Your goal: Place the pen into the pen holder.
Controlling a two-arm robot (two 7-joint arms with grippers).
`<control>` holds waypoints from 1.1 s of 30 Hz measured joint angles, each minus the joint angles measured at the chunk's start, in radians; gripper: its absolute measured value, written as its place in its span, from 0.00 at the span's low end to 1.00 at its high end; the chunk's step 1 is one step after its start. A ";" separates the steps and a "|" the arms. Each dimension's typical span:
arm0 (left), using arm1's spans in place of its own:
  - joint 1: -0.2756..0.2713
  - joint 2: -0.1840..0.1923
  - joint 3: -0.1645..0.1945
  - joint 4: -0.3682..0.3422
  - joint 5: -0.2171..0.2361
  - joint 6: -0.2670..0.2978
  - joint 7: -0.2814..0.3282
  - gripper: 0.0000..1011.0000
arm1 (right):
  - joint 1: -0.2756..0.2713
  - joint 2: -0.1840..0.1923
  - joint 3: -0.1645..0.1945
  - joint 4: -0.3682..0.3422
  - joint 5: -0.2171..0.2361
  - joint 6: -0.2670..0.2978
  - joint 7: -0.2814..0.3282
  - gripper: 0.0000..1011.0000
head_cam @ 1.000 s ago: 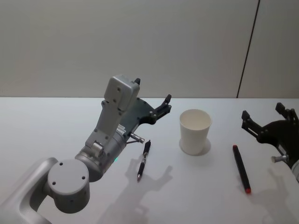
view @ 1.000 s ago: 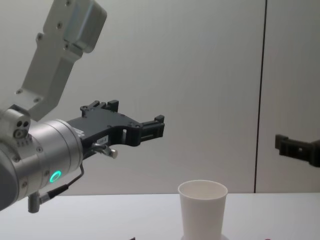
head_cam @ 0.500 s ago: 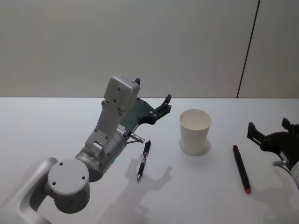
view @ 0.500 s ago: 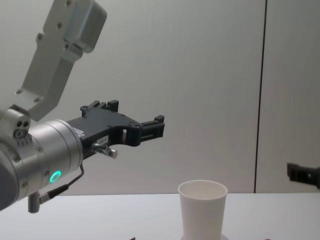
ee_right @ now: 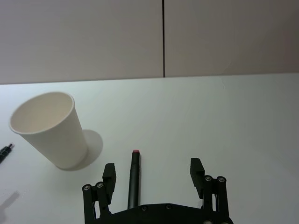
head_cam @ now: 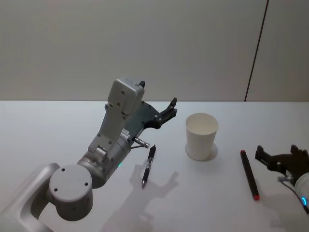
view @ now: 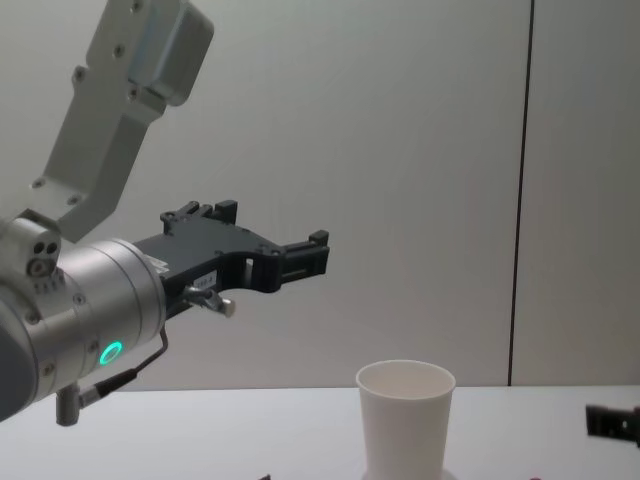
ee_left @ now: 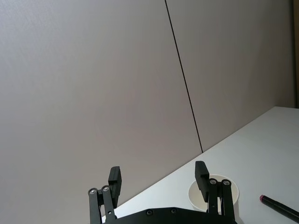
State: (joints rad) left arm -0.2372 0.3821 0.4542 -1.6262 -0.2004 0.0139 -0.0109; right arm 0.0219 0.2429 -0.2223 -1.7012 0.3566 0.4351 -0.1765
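As the right gripper (ee_right: 153, 169), jaws apart, sank from mid-air to just above the white bench (head_cam: 48, 125), lining up on the black, red-tipped pen (ee_right: 134, 177) lying near the empty plain white paper cup (head_cam: 202, 136), a grasp looked imminent; the left gripper (ee_left: 159, 172) hung parked, open.

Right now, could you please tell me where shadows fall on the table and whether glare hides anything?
Head view: the left gripper throws a forked shadow on the table beside the black pen. Right wrist view: the pen holder casts a soft shadow toward the red-tipped pen; no glare.
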 joint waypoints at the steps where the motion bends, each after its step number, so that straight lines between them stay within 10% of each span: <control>1: 0.000 0.000 0.000 0.000 0.000 0.000 0.000 0.99 | 0.002 -0.003 -0.001 0.005 0.001 0.005 -0.003 0.99; 33: 0.000 0.000 0.000 0.000 0.000 0.000 0.000 0.99 | 0.150 -0.135 -0.032 0.257 -0.018 0.077 -0.039 0.99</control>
State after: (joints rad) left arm -0.2372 0.3821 0.4542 -1.6262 -0.2004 0.0139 -0.0109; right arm 0.1719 0.1077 -0.2542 -1.4443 0.3381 0.5119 -0.2155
